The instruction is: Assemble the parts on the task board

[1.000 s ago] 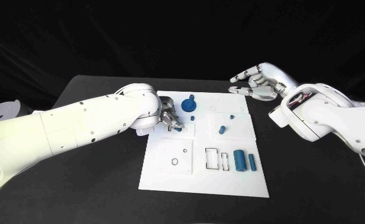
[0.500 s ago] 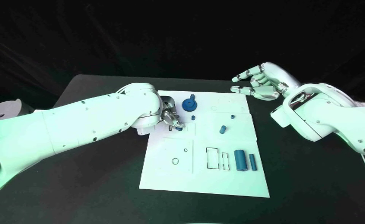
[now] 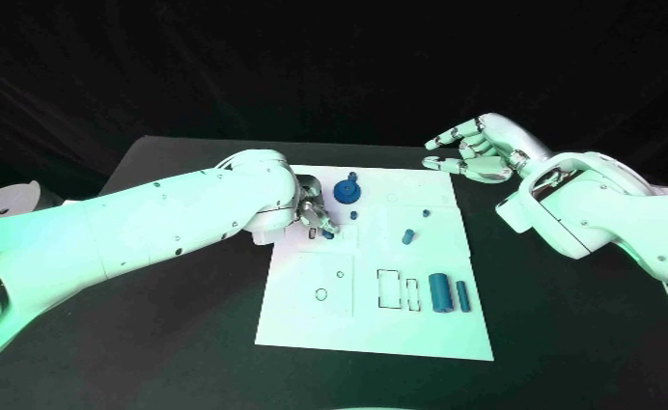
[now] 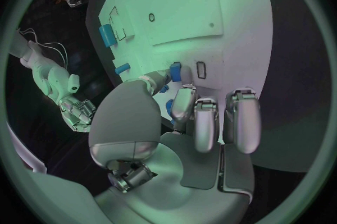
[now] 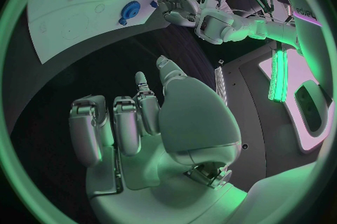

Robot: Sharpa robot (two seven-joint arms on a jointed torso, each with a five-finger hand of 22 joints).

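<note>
The left hand point(image 3: 309, 212) hovers over the task board's point(image 3: 334, 328) left part, its fingers point(image 4: 184, 101) pinching a small blue peg point(image 4: 174, 72) over the white surface; the right hand point(image 3: 475, 151) hovers above the black desk point(image 3: 557, 333) just beyond the board's far right corner, fingers curled loosely, holding nothing; a blue gear point(image 3: 346, 189), a short peg point(image 3: 408, 235) and two blue cylinders point(image 3: 447, 292) lie on the board.

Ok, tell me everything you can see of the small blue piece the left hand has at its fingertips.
The small blue part is a short, stubby piece, matte like plastic. The left hand pinches it between its fingertips, which hide much of it, at the left side of the white task board, over the board beside a small outlined slot. Whether it touches the board cannot be told. In the head view only its tip peeks out below the fingers.
</note>
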